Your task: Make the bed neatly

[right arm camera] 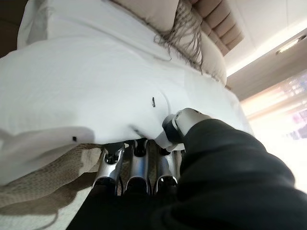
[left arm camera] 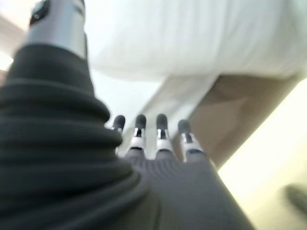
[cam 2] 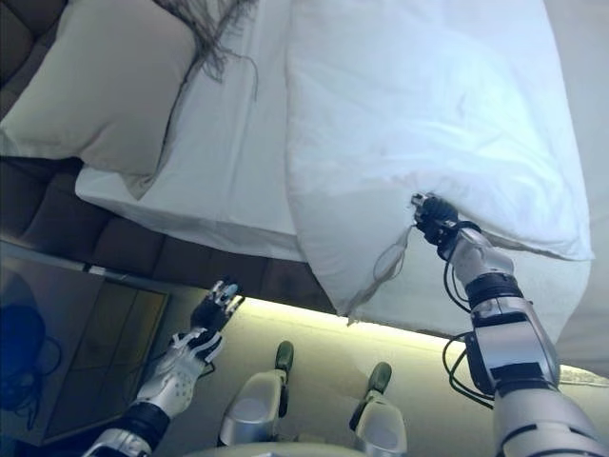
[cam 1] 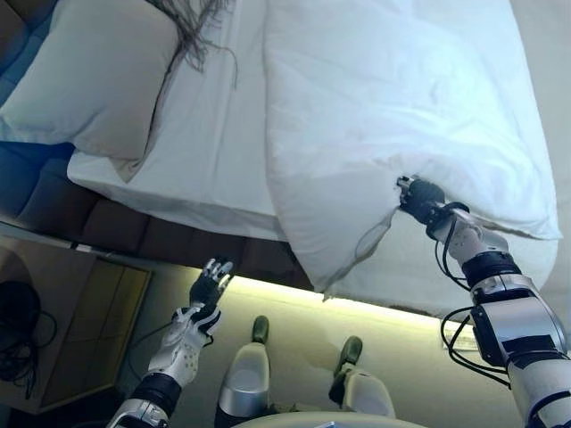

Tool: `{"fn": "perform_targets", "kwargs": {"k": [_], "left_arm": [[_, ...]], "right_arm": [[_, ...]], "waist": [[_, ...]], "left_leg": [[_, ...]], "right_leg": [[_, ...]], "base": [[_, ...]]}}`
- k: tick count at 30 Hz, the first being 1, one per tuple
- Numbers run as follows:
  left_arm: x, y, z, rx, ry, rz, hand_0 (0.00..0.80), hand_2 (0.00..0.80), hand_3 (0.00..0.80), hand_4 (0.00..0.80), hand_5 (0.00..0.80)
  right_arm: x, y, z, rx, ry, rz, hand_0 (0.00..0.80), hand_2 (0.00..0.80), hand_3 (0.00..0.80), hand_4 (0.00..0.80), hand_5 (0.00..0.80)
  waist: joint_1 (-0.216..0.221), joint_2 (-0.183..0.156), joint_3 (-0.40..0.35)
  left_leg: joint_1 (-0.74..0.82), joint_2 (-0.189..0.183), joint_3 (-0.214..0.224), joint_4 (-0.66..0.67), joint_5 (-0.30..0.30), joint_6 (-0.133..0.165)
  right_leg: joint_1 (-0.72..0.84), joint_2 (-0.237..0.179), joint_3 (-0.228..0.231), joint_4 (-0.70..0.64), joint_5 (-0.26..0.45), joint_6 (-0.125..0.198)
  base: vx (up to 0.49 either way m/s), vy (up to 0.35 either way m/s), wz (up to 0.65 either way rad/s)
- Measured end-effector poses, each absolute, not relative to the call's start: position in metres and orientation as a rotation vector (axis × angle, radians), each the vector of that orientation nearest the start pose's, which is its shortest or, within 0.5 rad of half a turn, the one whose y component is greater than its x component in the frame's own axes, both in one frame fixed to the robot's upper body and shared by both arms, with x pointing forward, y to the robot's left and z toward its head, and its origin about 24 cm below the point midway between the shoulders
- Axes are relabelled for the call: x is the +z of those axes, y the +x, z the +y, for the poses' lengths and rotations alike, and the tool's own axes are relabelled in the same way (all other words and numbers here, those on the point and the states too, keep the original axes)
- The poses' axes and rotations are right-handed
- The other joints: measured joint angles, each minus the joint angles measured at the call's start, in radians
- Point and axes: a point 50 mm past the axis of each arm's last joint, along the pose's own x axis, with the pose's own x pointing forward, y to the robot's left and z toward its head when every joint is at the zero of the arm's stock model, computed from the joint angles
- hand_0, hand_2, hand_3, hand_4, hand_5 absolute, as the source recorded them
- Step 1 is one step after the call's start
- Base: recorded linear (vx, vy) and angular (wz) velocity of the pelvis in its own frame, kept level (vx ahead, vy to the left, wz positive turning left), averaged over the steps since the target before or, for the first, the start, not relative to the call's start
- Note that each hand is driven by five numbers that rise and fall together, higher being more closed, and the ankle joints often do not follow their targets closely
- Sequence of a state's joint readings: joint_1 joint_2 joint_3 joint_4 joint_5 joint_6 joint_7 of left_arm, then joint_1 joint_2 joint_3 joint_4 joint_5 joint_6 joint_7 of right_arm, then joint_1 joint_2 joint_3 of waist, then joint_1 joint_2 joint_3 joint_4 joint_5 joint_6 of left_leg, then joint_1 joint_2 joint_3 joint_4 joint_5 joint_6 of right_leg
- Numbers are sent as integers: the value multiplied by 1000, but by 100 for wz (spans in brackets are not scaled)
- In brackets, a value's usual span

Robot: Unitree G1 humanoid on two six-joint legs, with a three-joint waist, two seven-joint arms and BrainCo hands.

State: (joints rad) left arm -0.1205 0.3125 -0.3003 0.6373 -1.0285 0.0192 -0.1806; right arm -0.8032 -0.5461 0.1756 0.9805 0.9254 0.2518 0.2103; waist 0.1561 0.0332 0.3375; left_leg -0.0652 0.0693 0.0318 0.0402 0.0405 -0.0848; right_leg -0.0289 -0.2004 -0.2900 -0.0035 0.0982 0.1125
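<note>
A white duvet point(cam 1: 393, 98) lies bunched over the right part of the bed, its near edge hanging off the side. My right hand point(cam 1: 419, 198) is shut on that edge: in the right wrist view the fingers point(right arm camera: 136, 165) curl under the duvet's fold point(right arm camera: 86, 86) with the thumb on top. The bare white sheet point(cam 1: 210, 152) shows to the left of the duvet. A cream pillow point(cam 1: 98, 76) rests at the head end, upper left. My left hand point(cam 1: 210, 285) hangs open below the bed's side, fingers point(left arm camera: 158, 139) straight, holding nothing.
A dark fringed throw point(cam 1: 192, 31) lies by the pillow at the top. The dark bed base point(cam 1: 178, 236) runs under the mattress, with a lit strip along the floor. A wooden nightstand point(cam 1: 80, 330) stands at the lower left beside a padded headboard point(cam 1: 31, 187).
</note>
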Motion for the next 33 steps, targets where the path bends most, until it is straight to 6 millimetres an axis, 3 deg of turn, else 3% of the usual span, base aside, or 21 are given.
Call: {"fn": "perform_targets", "kwargs": {"k": [4,8,17,24,29,33], "left_arm": [[-80,221,147,-233,-838,732,0,0,0,0,0],[-84,219,116,-372,-897,844,0,0,0,0,0],[-89,209,83,-430,-1069,1042,0,0,0,0,0],[-68,228,60,-470,-1268,971,0,0,0,0,0],[-44,255,46,-450,-1417,827,0,0,0,0,0],[-24,275,46,-410,-1548,658,0,0,0,0,0]], "right_arm": [[82,375,-238,77,399,346,800,800,800,800,800],[79,375,-229,94,402,361,800,800,800,800,800],[76,379,-197,154,419,369,800,800,800,800,800],[75,380,-166,213,475,361,800,800,800,800,800],[86,382,-145,270,515,314,800,800,800,800,800],[92,382,-131,300,531,295,800,800,800,800,800]], "waist": [[-27,-2,-2],[-35,-5,-5],[-62,-45,-33],[-88,-108,-18],[-92,-144,0],[-117,-166,11]], "left_leg": [[2,2,7,0,0,0],[0,12,19,-4,1,-2],[-16,32,45,-16,9,-13],[-17,56,56,-17,12,-27],[-19,74,74,-18,15,-36],[-19,85,78,-25,20,-46]], "right_leg": [[-1,2,8,-1,2,-1],[-13,9,23,-2,8,-6],[-50,32,46,-10,14,-14],[-56,61,62,-23,26,-31],[-69,78,80,-28,34,-43],[-77,92,89,-32,37,-47]], "base": [[35,13,-4],[-1,-29,-9],[-17,-85,-9],[-8,-139,-10],[5,-115,-13],[-12,-97,-7]]}}
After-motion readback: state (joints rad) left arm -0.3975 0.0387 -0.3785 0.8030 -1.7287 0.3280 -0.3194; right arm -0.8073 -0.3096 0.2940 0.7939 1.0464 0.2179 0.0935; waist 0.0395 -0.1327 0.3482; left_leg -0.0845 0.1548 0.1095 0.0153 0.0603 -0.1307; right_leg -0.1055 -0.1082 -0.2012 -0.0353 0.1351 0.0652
